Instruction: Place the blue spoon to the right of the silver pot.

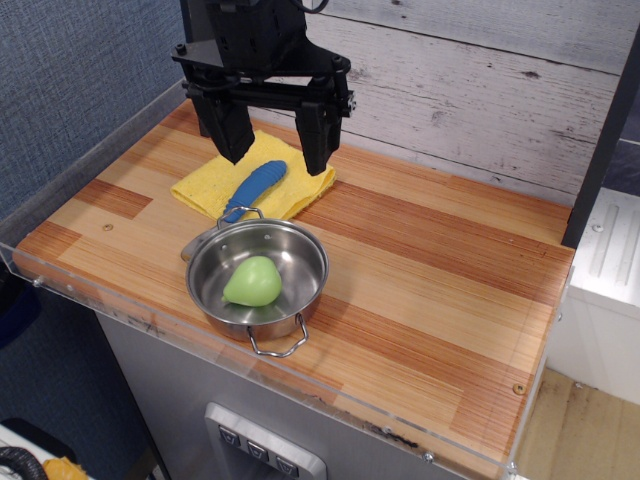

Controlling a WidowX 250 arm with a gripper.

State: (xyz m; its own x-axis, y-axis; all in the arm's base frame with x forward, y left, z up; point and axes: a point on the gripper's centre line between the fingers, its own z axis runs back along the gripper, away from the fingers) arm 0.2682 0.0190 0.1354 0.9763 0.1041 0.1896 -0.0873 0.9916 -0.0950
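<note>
Behind the pot: spoon (254, 189) lies on a yellow cloth (213, 186), blue handle slanting away from the pot (257, 277), metal bowl end partly visible at the pot's left rear rim.
Pot: sits near the front edge of the surface (440, 290), one loop handle toward the camera, one toward the cloth; a green pear-shaped thing (252, 283) rests inside.
Pincer (272, 148): released, two dark fingers spread wide, hanging above the handle's far end; it touches nothing as far as I can tell.
Step in hand: reach and grasp, judged from the spread fingers over an untouched spoon.
Doing it well: lower straight so the fingers straddle the handle across its width, at the thick ribbed part, away from the pot's rear loop.
Risk: fingertips may catch the cloth and drag it along; the spoon's low end may snag the pot rim when lifted.
Goal spot: bare wood right of the pot, open and roomy; lift clear of the rim before crossing.
</note>
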